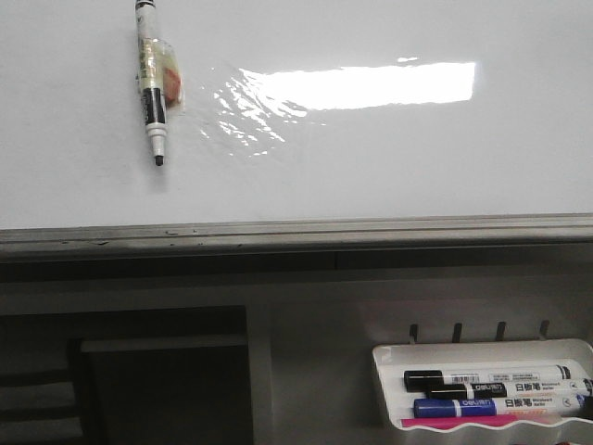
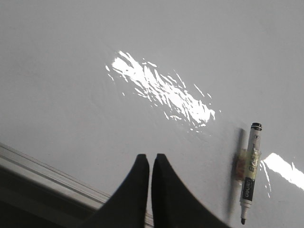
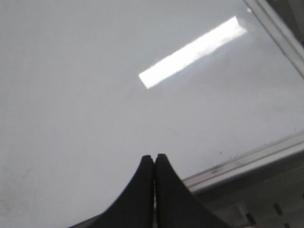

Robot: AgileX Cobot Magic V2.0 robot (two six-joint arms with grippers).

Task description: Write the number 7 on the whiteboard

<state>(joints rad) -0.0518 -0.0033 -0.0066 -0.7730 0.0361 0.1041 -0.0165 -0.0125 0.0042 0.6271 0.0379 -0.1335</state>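
The whiteboard [image 1: 371, 176] fills the upper front view, glossy white and with no marker strokes on it; no number 7 shows in any view. A black-and-white marker [image 1: 153, 83] is stuck on the board at the upper left, tip down, uncapped. It also shows in the left wrist view [image 2: 250, 175]. My left gripper [image 2: 150, 156] is shut and empty, over the board near its lower edge and apart from the marker. My right gripper [image 3: 154, 156] is shut and empty over bare board [image 3: 95, 95]. Neither gripper shows in the front view.
A wrinkled shiny patch [image 1: 241, 116] and a bright glare bar [image 1: 371, 85] lie on the board. The grey metal lower edge [image 1: 296, 232] runs across. A white pen tray [image 1: 482, 350] at the lower right holds black and blue markers [image 1: 491, 382].
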